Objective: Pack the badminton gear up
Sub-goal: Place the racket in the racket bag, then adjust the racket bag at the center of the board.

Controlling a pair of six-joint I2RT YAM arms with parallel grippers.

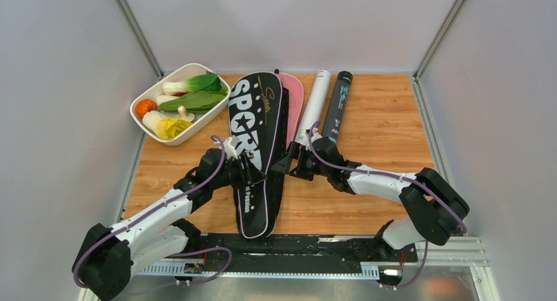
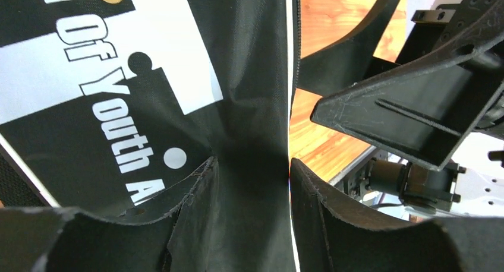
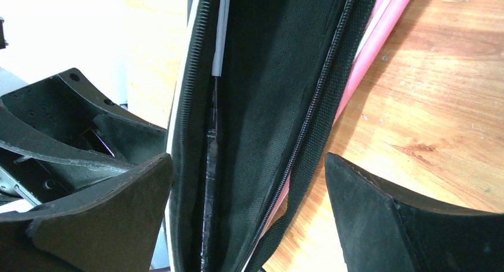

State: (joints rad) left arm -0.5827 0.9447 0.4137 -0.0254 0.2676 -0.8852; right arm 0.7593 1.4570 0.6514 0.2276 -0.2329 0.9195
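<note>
The left tool (image 2: 252, 172) is seen closest, in its own wrist view. Its fingers (image 2: 178, 212) are held apart, and a fold of the black cover (image 1: 256, 127) with its white-piped edge lies between them, not pinched. This tool is placed over the narrowing neck of that cover.

To the left of the black cover, a white dish (image 1: 197, 127) of vegetables is set on the counter (image 1: 387, 130); it is not counted as gear. The black cover itself is laid lengthwise at the middle of the counter. The pink cover (image 1: 294, 96) is tucked partly under its right side, so only a strip of pink is shown. The right tool (image 3: 249, 159) is placed at the black cover's right edge, with its jaws spread wide to either side of the zip (image 3: 309, 123) and nothing gripped. Right of the black cover, beyond the pink one, the white tube (image 1: 314, 105) and the black tube (image 1: 339, 102) are laid side by side, close together.

The packing is judged well along but unfinished. No racket or shuttlecock is seen loose. In the right wrist view, however, the zip is seen parted, and a thin pale shaft (image 3: 219, 40) inside may be a racket's. Closing the zip is judged to be what is left. Whether the tubes are filled cannot be told.

Counted are two covers, two tubes, one dish and two tools.
</note>
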